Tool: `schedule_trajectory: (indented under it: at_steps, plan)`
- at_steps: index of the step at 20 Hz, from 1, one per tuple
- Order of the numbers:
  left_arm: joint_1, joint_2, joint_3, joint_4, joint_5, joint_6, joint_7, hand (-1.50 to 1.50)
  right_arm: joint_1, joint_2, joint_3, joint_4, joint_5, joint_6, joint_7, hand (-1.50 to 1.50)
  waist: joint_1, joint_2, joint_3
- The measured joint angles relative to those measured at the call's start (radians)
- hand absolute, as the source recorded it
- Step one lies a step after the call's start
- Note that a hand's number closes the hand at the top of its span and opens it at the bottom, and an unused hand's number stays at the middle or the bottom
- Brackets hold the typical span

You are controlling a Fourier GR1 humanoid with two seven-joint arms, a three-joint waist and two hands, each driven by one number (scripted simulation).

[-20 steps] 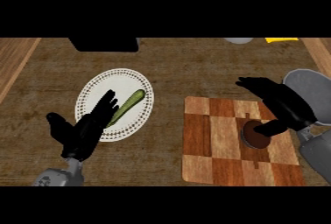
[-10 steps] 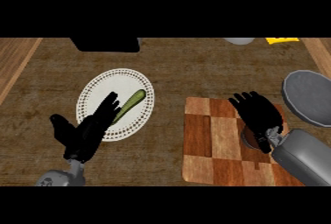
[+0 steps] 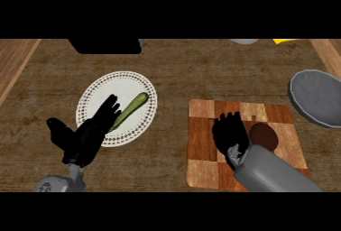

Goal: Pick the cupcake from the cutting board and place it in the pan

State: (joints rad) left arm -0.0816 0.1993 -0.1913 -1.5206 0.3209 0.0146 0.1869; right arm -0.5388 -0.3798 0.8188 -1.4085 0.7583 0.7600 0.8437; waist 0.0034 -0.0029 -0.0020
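While beside cupcake (image 3: 264, 136) | right hand (image 3: 230, 133) open, holding nothing

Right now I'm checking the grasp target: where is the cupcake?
In the head view the cupcake sits on the cutting board at the right, just right of the right hand, with the grey pan beyond it.

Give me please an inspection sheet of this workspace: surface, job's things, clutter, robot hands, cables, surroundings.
Surface: brown counter top, wooden strips at both sides.
Job's things: cupcake on the cutting board; grey pan at the right edge, nothing in it.
Clutter: white plate with a green vegetable; black object, grey object and yellow object at the top edge.
Robot hands: left robot hand open, resting over the plate's lower edge; right robot hand open over the board, just left of the cupcake, holding nothing.
Cables: nothing seen.
Surroundings: nothing seen.
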Motion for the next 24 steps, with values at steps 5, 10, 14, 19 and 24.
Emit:
schedule_trajectory:
  at_steps: [5, 10, 14, 19, 24]
  plan:
    - [0.022, -0.001, 0.012, -0.016, -0.004, -0.014, -0.006, 0.00, 0.041, 0.050, -0.016, 0.001, 0.071, 0.008, 0.026, -1.50, -0.001, 0.001, 0.001]
    - [0.022, -0.022, 0.004, -0.019, -0.027, -0.002, 0.000, 0.00, 0.064, 0.016, -0.006, 0.002, 0.161, 0.023, 0.015, -1.50, -0.003, 0.002, 0.002]
    - [0.012, -0.028, 0.010, -0.020, -0.034, -0.008, 0.009, 0.00, 0.081, -0.015, -0.016, -0.003, 0.229, 0.037, 0.001, -1.50, -0.003, 0.002, 0.002]
    - [0.013, -0.042, 0.018, -0.044, -0.045, -0.010, 0.042, 0.00, 0.112, -0.023, -0.049, -0.009, 0.304, 0.053, -0.033, -1.50, -0.002, 0.002, 0.002]
    - [0.021, -0.055, 0.033, -0.046, -0.058, -0.022, 0.041, 0.00, 0.142, -0.045, -0.084, 0.014, 0.378, 0.024, -0.087, -1.50, -0.002, 0.002, 0.002]
